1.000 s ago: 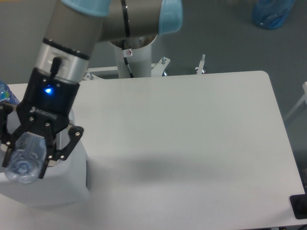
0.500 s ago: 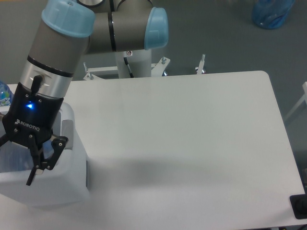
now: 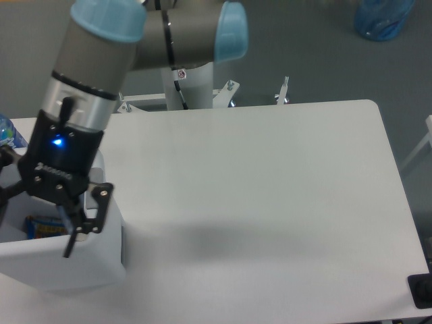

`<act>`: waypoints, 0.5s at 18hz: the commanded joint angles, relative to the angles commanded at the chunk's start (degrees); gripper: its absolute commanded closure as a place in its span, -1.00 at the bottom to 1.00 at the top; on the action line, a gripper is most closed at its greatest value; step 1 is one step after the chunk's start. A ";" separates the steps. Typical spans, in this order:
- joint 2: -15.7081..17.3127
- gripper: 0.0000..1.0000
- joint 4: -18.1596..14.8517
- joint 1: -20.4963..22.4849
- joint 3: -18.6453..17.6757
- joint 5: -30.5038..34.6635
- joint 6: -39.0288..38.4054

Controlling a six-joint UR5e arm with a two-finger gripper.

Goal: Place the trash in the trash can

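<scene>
Camera view from above, then: where is the arm?

- Over the left edge of the white surface (image 3: pixel 270 202), with the tool (image 3: pixel 37 226) hanging above the open mouth of the trash can (image 3: pixel 74 266).

- Is the tool carrying anything?

- No. Its black fingers (image 3: pixel 86 219) are spread wide apart with nothing between them; the right one hangs over the bin's front rim, near its right corner, the left one runs out of the picture at the edge.

- And the trash?

- Something lies inside the trash can: a patch of blue with orange-yellow print (image 3: pixel 46 226) shows just below the tool's body. It looks like a label, but I cannot tell for certain that it is the bottle's. The paper wad I cannot make out.

- Anything else around?

- A blue light glows on the tool's wrist (image 3: pixel 57 142). A bit of a blue-topped bottle (image 3: pixel 7 131) peeks in at the left edge, behind the bin. A big blue plastic bag (image 3: pixel 381 19) sits on the grey floor at the top right, well apart from everything. A small black object (image 3: pixel 422 291) is at the lower right corner.
</scene>
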 joint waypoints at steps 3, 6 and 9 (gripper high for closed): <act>1.14 -1.00 -0.09 2.73 0.01 5.72 2.53; 2.28 -1.00 -0.70 5.71 -0.26 10.12 10.17; 3.08 -1.00 -4.81 8.79 -0.26 11.10 16.42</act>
